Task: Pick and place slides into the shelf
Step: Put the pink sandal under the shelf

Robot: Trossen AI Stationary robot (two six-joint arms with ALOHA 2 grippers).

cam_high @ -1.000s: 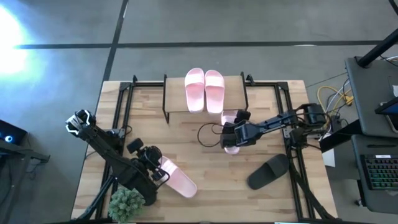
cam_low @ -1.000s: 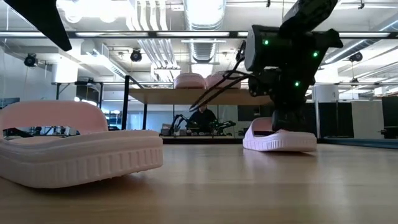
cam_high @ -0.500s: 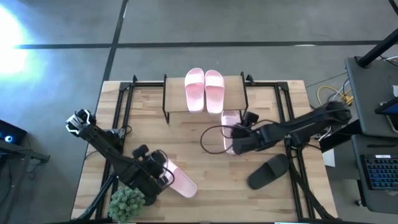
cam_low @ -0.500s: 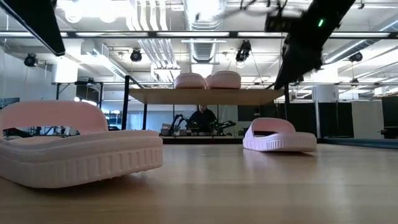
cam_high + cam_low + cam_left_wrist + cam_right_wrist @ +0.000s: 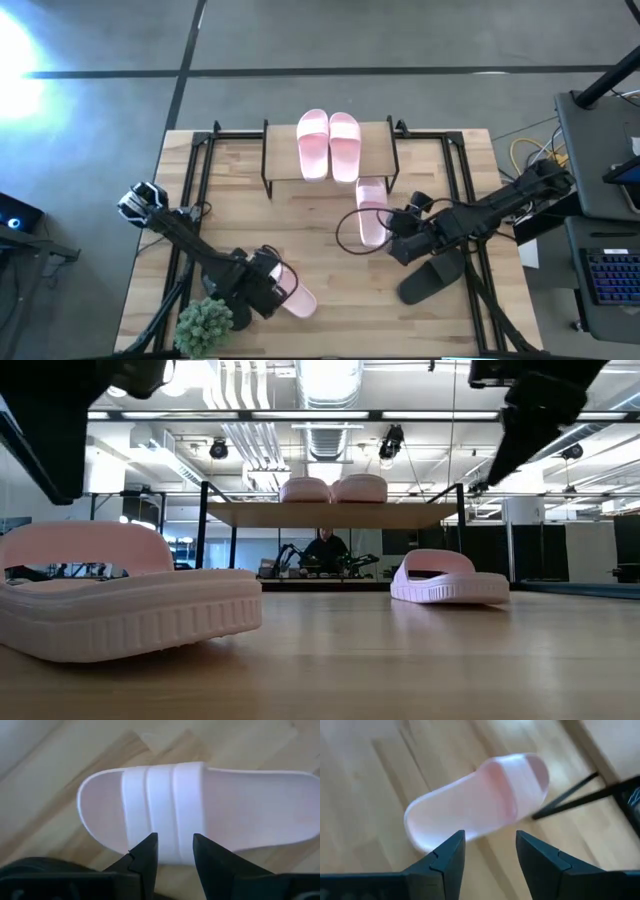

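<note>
The shelf (image 5: 375, 150) stands at the table's far middle with two pale pink slides (image 5: 328, 143) side by side on its top board (image 5: 330, 513). A third pink slide (image 5: 370, 208) (image 5: 475, 805) lies sole-down just in front of the shelf. My right gripper (image 5: 398, 240) (image 5: 490, 850) is open, a little to the near side of that slide and raised off the table. A fourth pink slide (image 5: 297, 295) (image 5: 200, 805) rests sole-down near the table's near left. My left gripper (image 5: 265, 290) (image 5: 175, 852) hovers open over its strap (image 5: 162, 795). A black slide (image 5: 432, 277) lies at the near right.
A small green plant (image 5: 205, 325) stands at the near left corner, close to my left arm. Black frame rails (image 5: 200, 170) run along the table's left and right sides. A shelf leg (image 5: 570, 800) stands beside the third slide. Bare wood (image 5: 320, 250) lies between the two arms.
My right gripper has left the pink slide in front of the shelf, risen and drawn back toward the table's near right; that slide stays flat on the table. My left gripper has moved toward the near edge, over the near-left pink slide.
</note>
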